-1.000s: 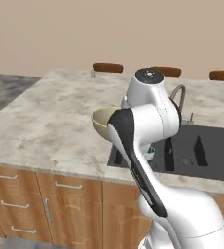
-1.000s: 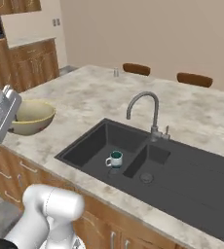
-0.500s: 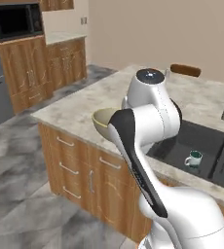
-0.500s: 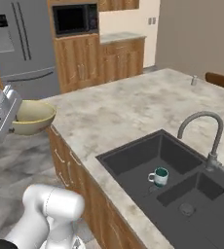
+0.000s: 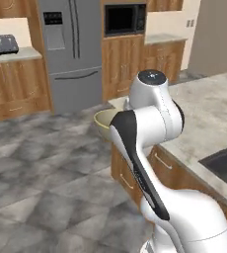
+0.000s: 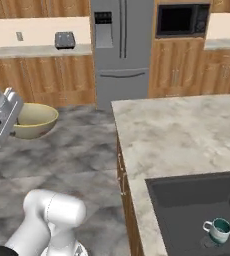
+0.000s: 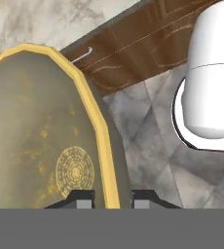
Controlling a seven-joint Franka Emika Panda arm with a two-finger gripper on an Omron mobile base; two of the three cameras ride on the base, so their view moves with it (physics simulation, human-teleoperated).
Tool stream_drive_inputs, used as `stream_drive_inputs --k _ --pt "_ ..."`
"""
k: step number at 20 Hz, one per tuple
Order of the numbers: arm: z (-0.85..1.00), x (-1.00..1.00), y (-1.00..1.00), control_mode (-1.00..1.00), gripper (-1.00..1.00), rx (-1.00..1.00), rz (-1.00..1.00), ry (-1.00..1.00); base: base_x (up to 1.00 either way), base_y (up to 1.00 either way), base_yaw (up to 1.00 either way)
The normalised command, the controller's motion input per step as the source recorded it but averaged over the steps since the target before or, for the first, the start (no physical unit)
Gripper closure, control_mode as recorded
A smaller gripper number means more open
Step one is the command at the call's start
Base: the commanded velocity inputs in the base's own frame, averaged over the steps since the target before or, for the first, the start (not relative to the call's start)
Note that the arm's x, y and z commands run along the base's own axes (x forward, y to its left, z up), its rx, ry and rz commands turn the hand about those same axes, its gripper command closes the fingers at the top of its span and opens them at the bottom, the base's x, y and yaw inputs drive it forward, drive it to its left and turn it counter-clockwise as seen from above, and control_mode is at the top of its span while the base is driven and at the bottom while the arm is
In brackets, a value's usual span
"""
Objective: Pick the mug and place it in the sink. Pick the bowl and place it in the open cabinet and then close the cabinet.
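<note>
My gripper point(image 7: 113, 195) is shut on the rim of the wide olive-tan bowl point(image 7: 41, 141), one finger inside the yellow rim and one outside. From the right base view the bowl point(image 6: 34, 120) hangs in the air over the kitchen floor, left of the island, with the gripper point(image 6: 14, 117) at its left side. In the left base view the bowl point(image 5: 105, 121) peeks out from behind my arm. The small teal-rimmed mug point(image 6: 218, 230) stands upright in the black sink point(image 6: 187, 200), whose corner also appears as sink point(image 5: 226, 165). The open cabinet is out of view.
The marble island counter point(image 6: 187, 125) lies to the right, with wooden base cabinets point(image 7: 148, 44) below it. Across the grey tiled floor point(image 5: 41, 163) stand a steel fridge point(image 6: 122, 50), a built-in microwave point(image 6: 182, 20) and a toaster point(image 6: 64, 40) on the back counter.
The whole picture has swung away from the island toward the fridge wall, so the base has turned. The bowl stays in my gripper and the mug stays in the sink.
</note>
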Motion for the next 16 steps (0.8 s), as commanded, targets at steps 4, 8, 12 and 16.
stream_drive_inputs --k 4,8,12,16 --pt "0.00 0.00 0.00 1.00 1.00 0.00 0.00 0.00 0.00 0.09 0.92" --pt "0.00 0.00 0.00 1.00 1.00 0.00 0.00 0.00 0.00 0.00 1.00" --pt "0.00 0.00 0.00 1.00 1.00 0.00 0.00 0.00 0.00 0.00 1.00" --pt "0.00 0.00 0.00 1.00 1.00 0.00 0.00 0.00 0.00 0.00 0.99"
